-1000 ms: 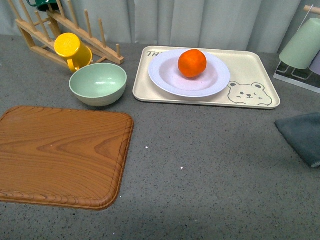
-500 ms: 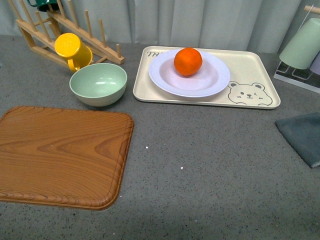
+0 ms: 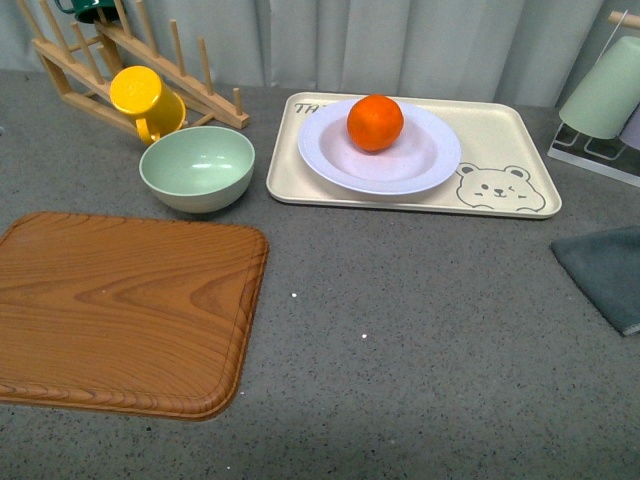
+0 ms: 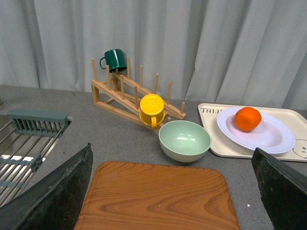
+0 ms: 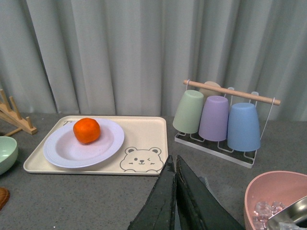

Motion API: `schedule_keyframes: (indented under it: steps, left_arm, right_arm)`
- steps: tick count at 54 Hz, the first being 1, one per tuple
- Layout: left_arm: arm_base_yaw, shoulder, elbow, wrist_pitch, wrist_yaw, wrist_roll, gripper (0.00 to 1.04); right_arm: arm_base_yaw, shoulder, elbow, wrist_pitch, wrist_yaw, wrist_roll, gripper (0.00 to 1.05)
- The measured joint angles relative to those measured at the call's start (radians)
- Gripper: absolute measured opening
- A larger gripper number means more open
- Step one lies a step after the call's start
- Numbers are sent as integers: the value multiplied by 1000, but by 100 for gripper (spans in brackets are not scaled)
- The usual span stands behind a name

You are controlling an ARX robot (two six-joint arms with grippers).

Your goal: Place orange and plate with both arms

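The orange (image 3: 376, 122) lies on the white ridged plate (image 3: 425, 160), toward its far left part. The plate stands on the beige bear tray (image 3: 505, 130) at the back of the table. Both also show in the left wrist view, orange (image 4: 248, 119) on plate (image 4: 273, 139), and in the right wrist view, orange (image 5: 87, 130) on plate (image 5: 62, 153). No arm shows in the front view. My left gripper (image 4: 172, 191) is open and empty, above the wooden board (image 4: 158, 199). My right gripper (image 5: 173, 163) is shut and empty, held high, well short of the tray.
A pale green bowl (image 3: 196, 167) and a yellow mug (image 3: 143, 98) on a wooden rack (image 3: 190, 85) stand left of the tray. A cup rack (image 5: 218, 117) stands to the right, with a grey cloth (image 3: 605, 270) and a pink bowl of ice (image 5: 278, 201) nearby. A dish drainer (image 4: 29, 143) stands far left.
The orange has rolled a little to the left and toward the back on the plate. Nothing else has moved.
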Motion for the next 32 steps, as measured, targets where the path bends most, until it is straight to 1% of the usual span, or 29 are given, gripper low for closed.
schedule_keyframes:
  steps: [19,20,25,32]
  left_arm:
    - [0,0,0,0,0,0,98]
    - [0,0,0,0,0,0,98]
    - [0,0,0,0,-1,0,98]
    - [0,0,0,0,0,0,98]
  right_arm:
    - [-1,-84,0,-84,-1,3,1]
    - [-1,-92,0,-92,-1,3,1]
    - [-1,-217,1,-250,-3,3,1]
    - [-1,-255,1,-261,-3,3,1]
